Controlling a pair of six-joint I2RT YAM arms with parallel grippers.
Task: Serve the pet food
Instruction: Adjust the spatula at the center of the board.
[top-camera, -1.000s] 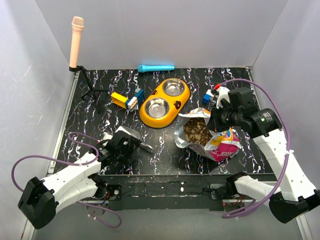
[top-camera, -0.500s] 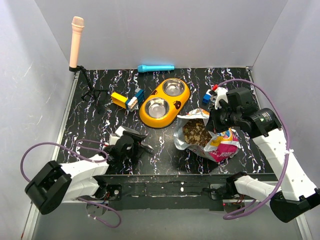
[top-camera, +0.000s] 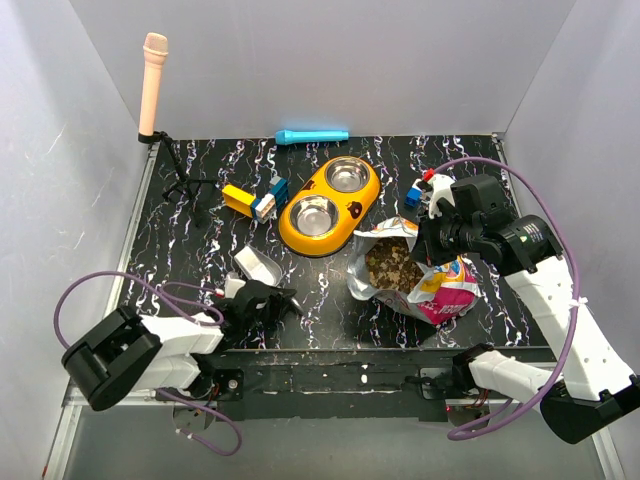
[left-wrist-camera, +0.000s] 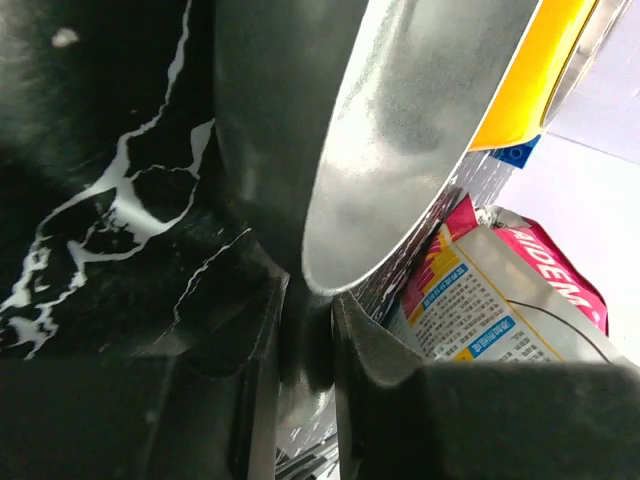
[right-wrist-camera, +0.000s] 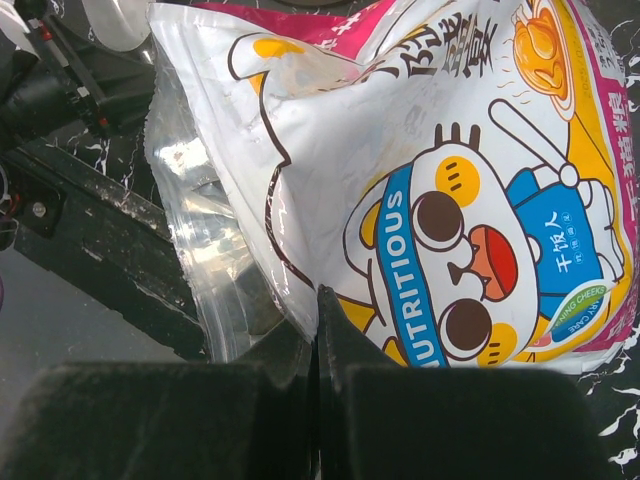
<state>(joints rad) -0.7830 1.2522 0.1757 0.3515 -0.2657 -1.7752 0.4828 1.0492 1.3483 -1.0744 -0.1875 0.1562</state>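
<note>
The pet food (top-camera: 392, 265) is a brown kibble heap inside the open foil bag (top-camera: 445, 285), right of centre. My right gripper (top-camera: 428, 243) is shut on the bag's rim; the right wrist view shows the right gripper (right-wrist-camera: 318, 300) pinching the bag (right-wrist-camera: 450, 150) with its jaws together. A metal scoop (top-camera: 250, 265) lies near the front left. My left gripper (top-camera: 272, 298) is low on the table at its handle. In the left wrist view the left gripper (left-wrist-camera: 308, 325) has closed onto the thin handle below the scoop's shiny bowl (left-wrist-camera: 400, 130). The yellow double bowl (top-camera: 352, 208) holds nothing.
A pink microphone (top-camera: 153, 85) stands on a stand at the back left. A blue cylinder (top-camera: 312, 136) lies by the back wall. Toy blocks (top-camera: 255, 200) sit left of the bowl, and another small toy (top-camera: 420, 190) sits behind the bag. The table's front edge (top-camera: 330, 352) runs just below the left gripper.
My left gripper has dropped low toward the table's front edge and closed from wide open onto the scoop's handle. The right gripper and the bag have stayed put.
</note>
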